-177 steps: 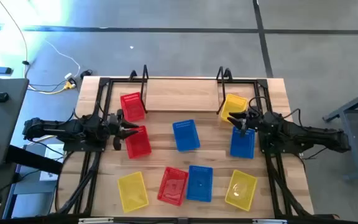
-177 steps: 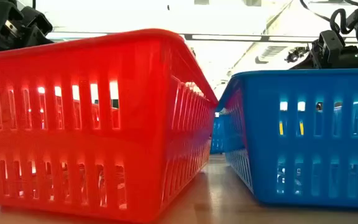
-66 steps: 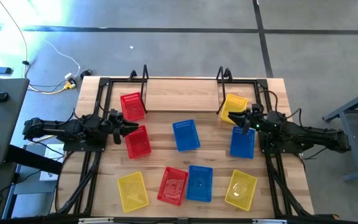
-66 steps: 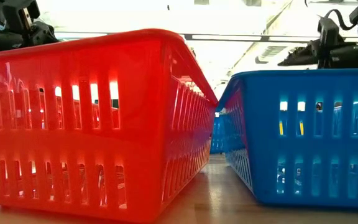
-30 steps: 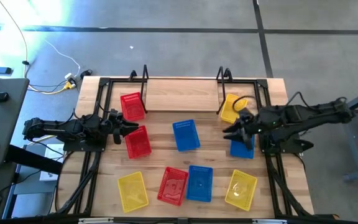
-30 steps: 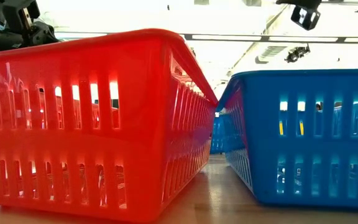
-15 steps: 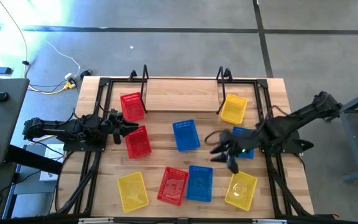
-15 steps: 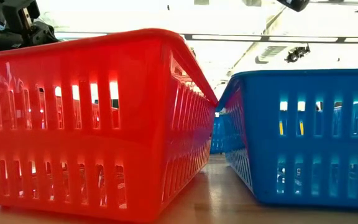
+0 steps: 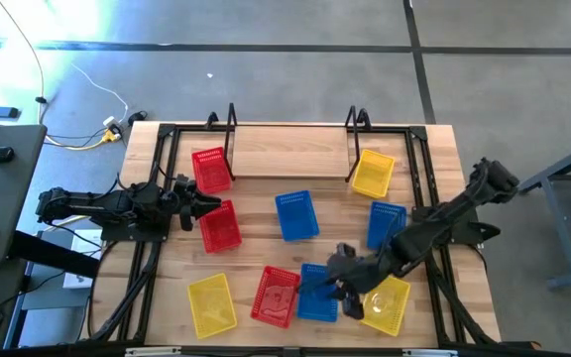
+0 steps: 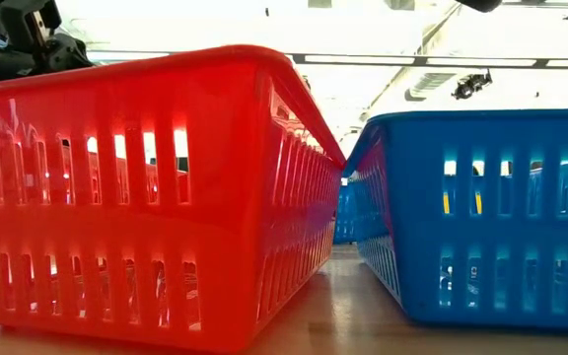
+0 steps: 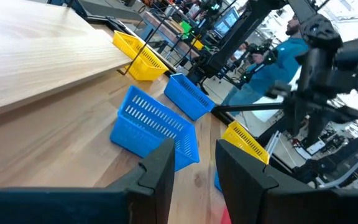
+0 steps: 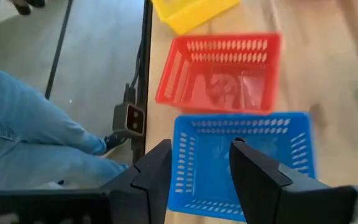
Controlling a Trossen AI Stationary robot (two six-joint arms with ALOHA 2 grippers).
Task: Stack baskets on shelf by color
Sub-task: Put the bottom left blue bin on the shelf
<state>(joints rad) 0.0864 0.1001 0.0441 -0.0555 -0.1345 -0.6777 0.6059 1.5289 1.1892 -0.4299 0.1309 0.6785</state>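
Note:
Nine mesh baskets lie about the table. The shelf (image 9: pixel 290 149) stands at the far edge, with one red basket (image 9: pixel 210 171) by its left end and one yellow basket (image 9: pixel 373 174) by its right end. My right gripper (image 9: pixel 341 284) hovers open over the near blue basket (image 9: pixel 315 294), seen below its fingers in the right wrist view (image 12: pixel 241 162), with a red basket (image 12: pixel 219 74) beyond. My left gripper (image 9: pixel 194 203) waits open beside the left red basket (image 9: pixel 220 226).
Other baskets rest on the table: blue (image 9: pixel 296 215), blue (image 9: pixel 386 225), yellow (image 9: pixel 211 303), red (image 9: pixel 276 296), yellow (image 9: pixel 385 302). The low view is filled by a red basket (image 10: pixel 146 197) and a blue basket (image 10: pixel 481 217). A person's legs (image 12: pixel 30 124) stand by the near edge.
My right arm has swung from the far right, beside the yellow and blue baskets there, toward the table's near edge and leftward, ending over the near blue basket. My left gripper has turned in place, and no basket has moved.

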